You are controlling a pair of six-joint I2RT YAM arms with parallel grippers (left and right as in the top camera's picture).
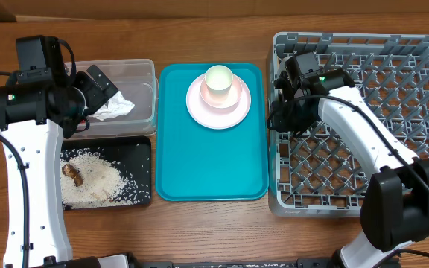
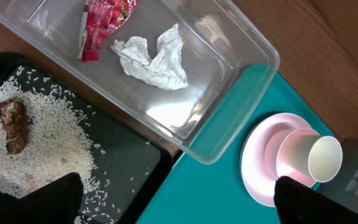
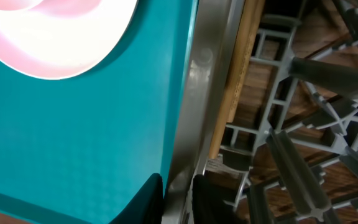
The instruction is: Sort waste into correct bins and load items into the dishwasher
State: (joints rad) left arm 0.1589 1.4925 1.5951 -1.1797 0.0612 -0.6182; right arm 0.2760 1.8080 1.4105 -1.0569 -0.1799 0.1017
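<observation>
Right gripper (image 3: 178, 199), close under its wrist lens: one finger each side of the dish rack (image 1: 393, 97) wall that faces the teal tray (image 1: 211, 156), jaws drawn in on it, no gap showing.

Rack: just right of the tray, nearly touching. Stiff plastic lattice, bulky, probably light for its size. The rim wall is the sound place to hold. The pegs would likely flex.

Clear tub (image 2: 229, 118): left of the tray, far end.

Black tray (image 1: 136, 152): left of the tray, near end.

Left gripper (image 2: 179, 193): spread wide, empty, over the tub.

Pink plate (image 1: 199, 115): on the tray's far end. Rigid, smooth, likely slippery. Best taken by its rim once unloaded.

Pale cup (image 1: 219, 80): on the plate, seemingly seated in a small pink dish. Light, tips easily. Pinch it by the lip.

White napkin (image 2: 154, 59): in the tub. Soft, crushes anywhere.

Red wrapper (image 2: 101, 25): in the tub beside the napkin. Thin, slick.

Rice (image 2: 48, 149) and brown lump (image 2: 12, 124): on the black tray. Loose grains, no grip possible.
</observation>
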